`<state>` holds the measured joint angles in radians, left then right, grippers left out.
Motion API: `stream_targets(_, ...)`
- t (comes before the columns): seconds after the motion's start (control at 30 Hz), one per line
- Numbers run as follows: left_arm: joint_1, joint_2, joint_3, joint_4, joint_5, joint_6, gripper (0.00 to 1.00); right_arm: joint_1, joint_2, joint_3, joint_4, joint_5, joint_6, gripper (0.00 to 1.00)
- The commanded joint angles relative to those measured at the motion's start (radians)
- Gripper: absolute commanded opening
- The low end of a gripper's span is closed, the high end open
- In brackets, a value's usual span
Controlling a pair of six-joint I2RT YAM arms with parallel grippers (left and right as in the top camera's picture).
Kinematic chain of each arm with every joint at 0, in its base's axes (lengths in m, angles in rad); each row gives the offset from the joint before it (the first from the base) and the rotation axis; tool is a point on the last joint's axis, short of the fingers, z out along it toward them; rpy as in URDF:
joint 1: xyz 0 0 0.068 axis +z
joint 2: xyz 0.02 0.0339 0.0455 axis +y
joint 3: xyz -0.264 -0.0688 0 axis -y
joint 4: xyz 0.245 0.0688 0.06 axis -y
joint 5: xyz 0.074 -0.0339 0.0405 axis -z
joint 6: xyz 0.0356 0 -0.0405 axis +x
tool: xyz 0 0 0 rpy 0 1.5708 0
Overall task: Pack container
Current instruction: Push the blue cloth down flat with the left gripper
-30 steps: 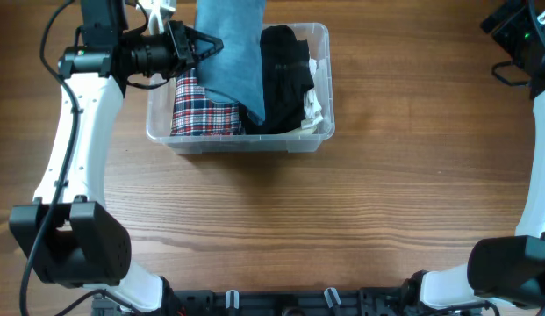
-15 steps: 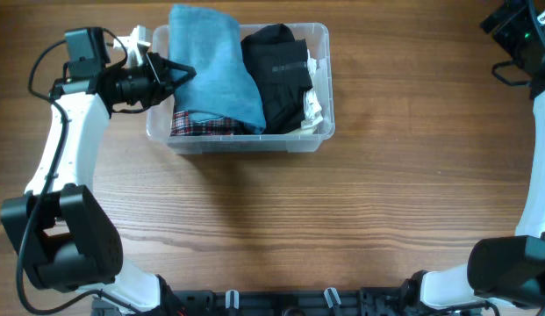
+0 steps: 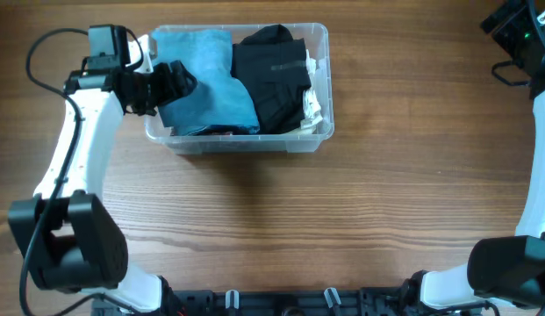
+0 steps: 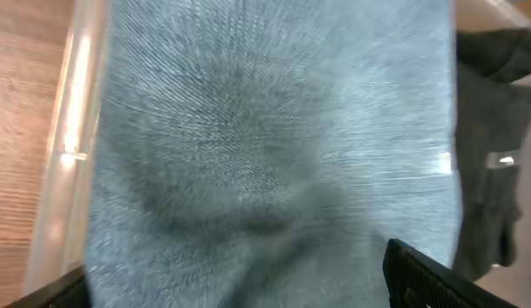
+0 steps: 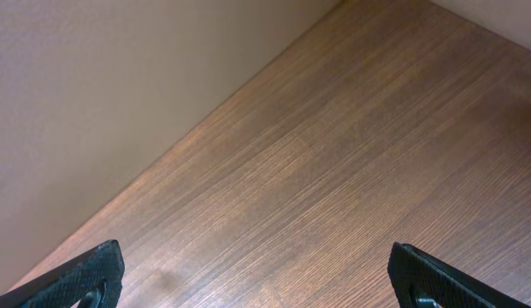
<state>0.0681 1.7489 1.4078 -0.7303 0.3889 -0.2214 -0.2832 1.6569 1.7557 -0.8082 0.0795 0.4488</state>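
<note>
Container point(image 3: 246, 143) was filled to the rim by blue denim cloth point(image 3: 202, 92) and black garment point(image 3: 270, 79). Left hand point(image 3: 182, 77) blocked its left end. Bare table point(image 3: 360, 211) lay open in front and to the right.

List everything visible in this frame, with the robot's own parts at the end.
container: one, clear plastic, far side of the table, left of centre
blue cloth: one, light blue, left half of the container
black garment: one, black, right half of the container
white item: one, white, tucked against the container's right wall, too small to identify
table: one, brown wood grain, under everything
left fingers: two, black, spread apart over the blue cloth
right fingers: two, black, spread apart above bare table at the far right
</note>
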Motion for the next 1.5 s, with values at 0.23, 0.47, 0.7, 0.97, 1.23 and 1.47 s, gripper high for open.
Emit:
stream_targets(0.23,-0.179,-0.201,0.093,0.018,-0.227,0.062,0.75,0.002,0.006,0.001,0.000,0.002,0.006,1.00)
stream_targets(0.47,-0.203,-0.133,0.093,0.031,-0.337,0.114,0.58,0.002,0.006,0.001,-0.001,0.003,0.006,1.00)
stream_targets(0.7,-0.203,0.107,0.093,0.214,-0.471,0.109,0.07,0.002,0.006,0.001,0.000,0.003,0.006,1.00)
stream_targets(0.97,-0.204,0.404,0.093,0.280,-0.592,0.084,0.04,0.002,0.006,0.001,-0.001,0.003,0.006,1.00)
stream_targets(1.23,-0.208,0.391,0.132,0.226,-0.592,0.087,0.04,0.002,0.006,0.001,-0.001,0.003,0.006,1.00)
stream_targets(1.47,-0.251,0.075,0.203,0.006,-0.509,0.086,0.11,0.002,0.006,0.001,0.000,0.003,0.006,1.00)
